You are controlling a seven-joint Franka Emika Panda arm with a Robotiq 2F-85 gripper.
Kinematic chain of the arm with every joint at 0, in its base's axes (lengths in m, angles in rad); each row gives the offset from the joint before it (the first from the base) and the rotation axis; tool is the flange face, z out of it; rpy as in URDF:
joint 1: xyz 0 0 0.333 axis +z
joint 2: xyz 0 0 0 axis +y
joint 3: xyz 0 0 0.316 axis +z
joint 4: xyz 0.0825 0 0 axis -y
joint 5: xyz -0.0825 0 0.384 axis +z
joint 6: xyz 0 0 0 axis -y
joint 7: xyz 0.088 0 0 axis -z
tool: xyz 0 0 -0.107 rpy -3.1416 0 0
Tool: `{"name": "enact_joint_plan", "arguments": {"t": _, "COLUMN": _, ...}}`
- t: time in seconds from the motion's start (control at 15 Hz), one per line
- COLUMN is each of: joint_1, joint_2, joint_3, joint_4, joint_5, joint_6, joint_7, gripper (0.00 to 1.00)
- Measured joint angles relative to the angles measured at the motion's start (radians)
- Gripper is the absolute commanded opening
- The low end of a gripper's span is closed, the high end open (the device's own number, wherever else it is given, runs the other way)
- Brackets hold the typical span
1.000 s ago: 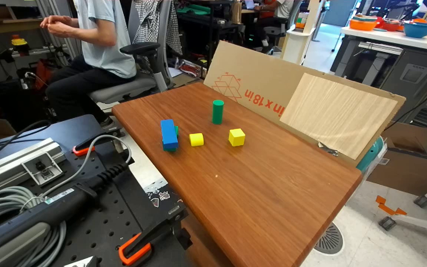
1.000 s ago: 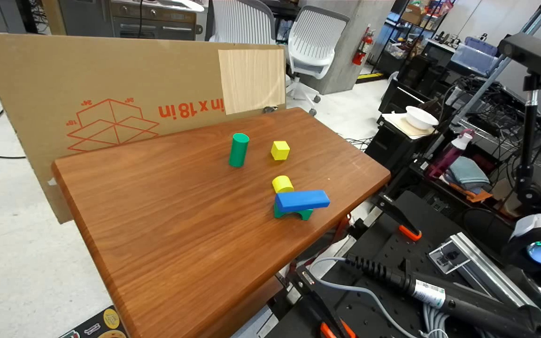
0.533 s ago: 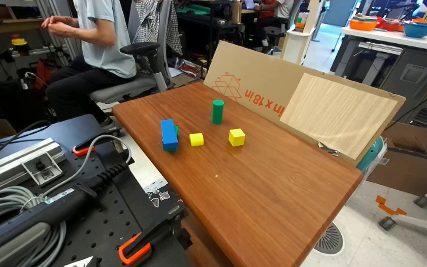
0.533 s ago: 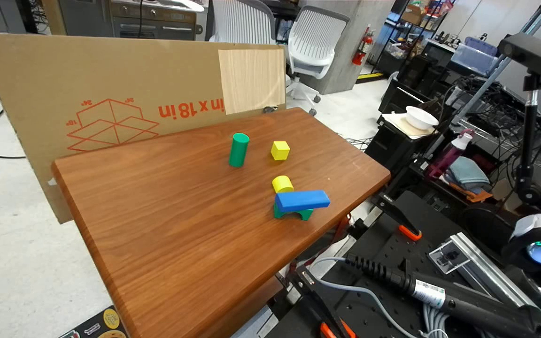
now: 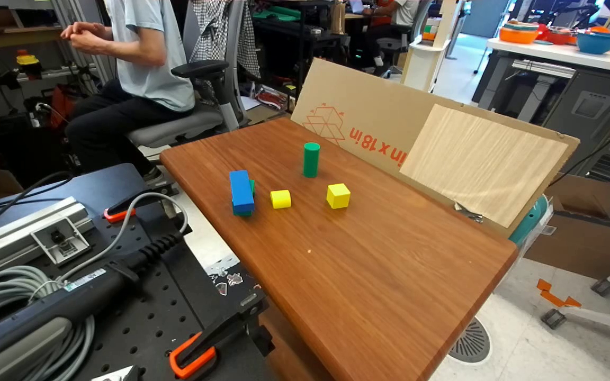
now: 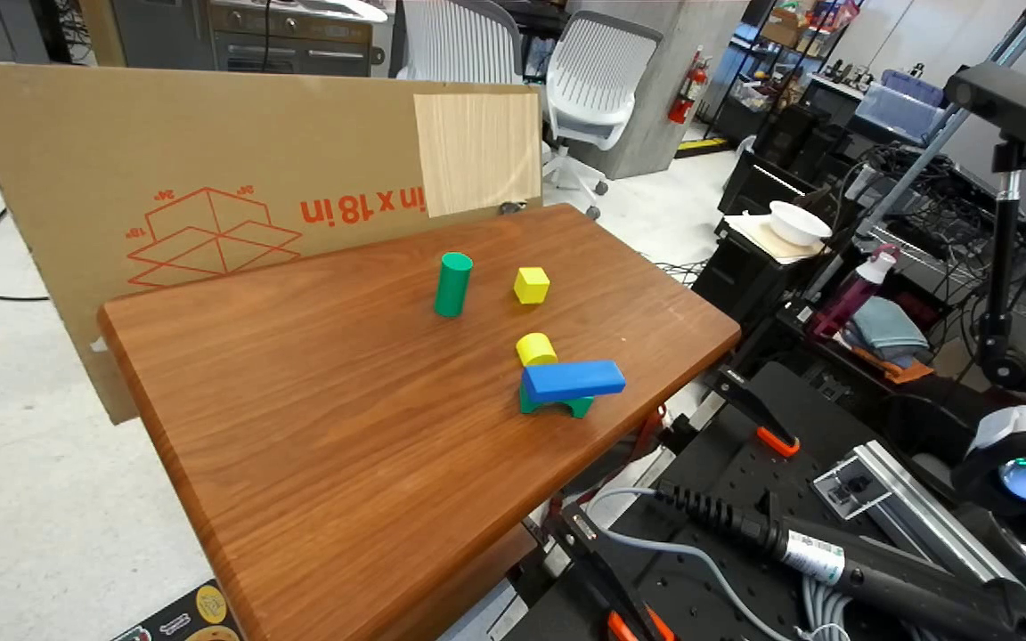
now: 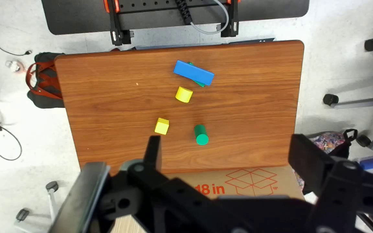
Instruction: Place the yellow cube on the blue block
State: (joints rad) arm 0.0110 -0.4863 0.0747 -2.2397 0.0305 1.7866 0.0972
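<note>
Prob. approach stage, pre-grasp. Can see in wrist view: gripper spread wide, w/o load; yellow cube on table, just left of ctr; blue block atop green piece, upper ctr. Next: prob. align over cube, descend, clench.

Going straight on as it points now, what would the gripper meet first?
Most likely the wooden tabletop, near the upright green cylinder. Depth is unclear in the wrist view, so the open gripper might touch the cylinder first.
</note>
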Motion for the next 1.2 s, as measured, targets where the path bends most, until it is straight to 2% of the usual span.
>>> {"name": "enact_joint_plan", "arguments": {"t": 0.6, "joint_1": 0.0, "joint_2": 0.007, "joint_3": 0.0, "joint_4": -0.029, "joint_5": -0.002, "joint_6": 0.02, "joint_7": 0.015, "gripper": 1.0}}
{"name": "enact_joint_plan", "arguments": {"t": 0.8, "joint_1": -0.002, "joint_2": 0.037, "joint_3": -0.003, "joint_4": -0.076, "joint_5": -0.002, "joint_6": 0.127, "joint_7": 0.031, "gripper": 1.0}}
{"name": "enact_joint_plan", "arguments": {"t": 1.2, "joint_1": -0.011, "joint_2": 0.163, "joint_3": -0.032, "joint_4": -0.215, "joint_5": -0.002, "joint_6": 0.415, "joint_7": 0.042, "gripper": 1.0}}
